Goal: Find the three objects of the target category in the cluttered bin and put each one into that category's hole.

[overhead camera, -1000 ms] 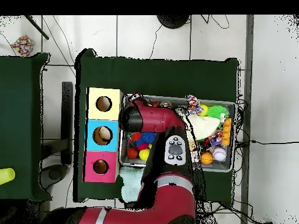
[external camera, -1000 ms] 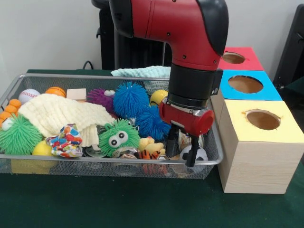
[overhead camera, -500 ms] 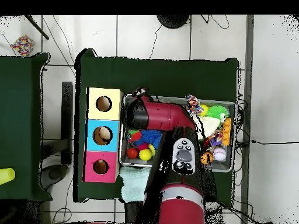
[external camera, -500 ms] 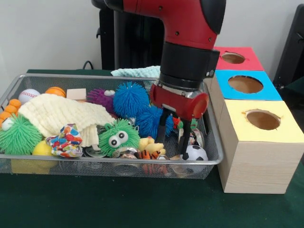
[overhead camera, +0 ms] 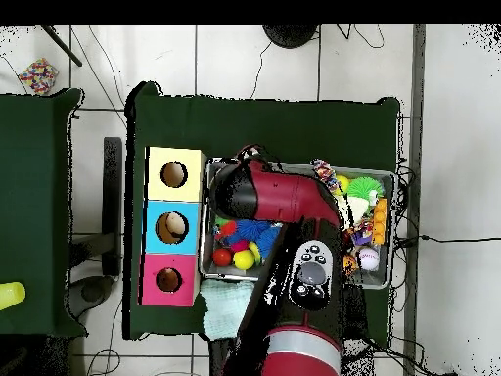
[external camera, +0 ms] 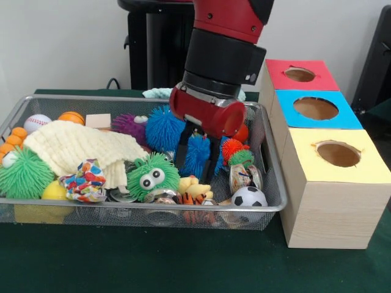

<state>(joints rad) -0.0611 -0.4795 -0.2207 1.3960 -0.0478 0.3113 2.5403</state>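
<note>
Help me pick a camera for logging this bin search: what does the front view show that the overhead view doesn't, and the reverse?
Only the front view shows the gripper's fingers, apart around a blue spiky ball, plus the soccer ball and green googly-eyed toy that the arm hides from above. Only the overhead view shows the whole table layout and a second green table. Both show the wire bin and the yellow, blue and red hole boxes.
</note>
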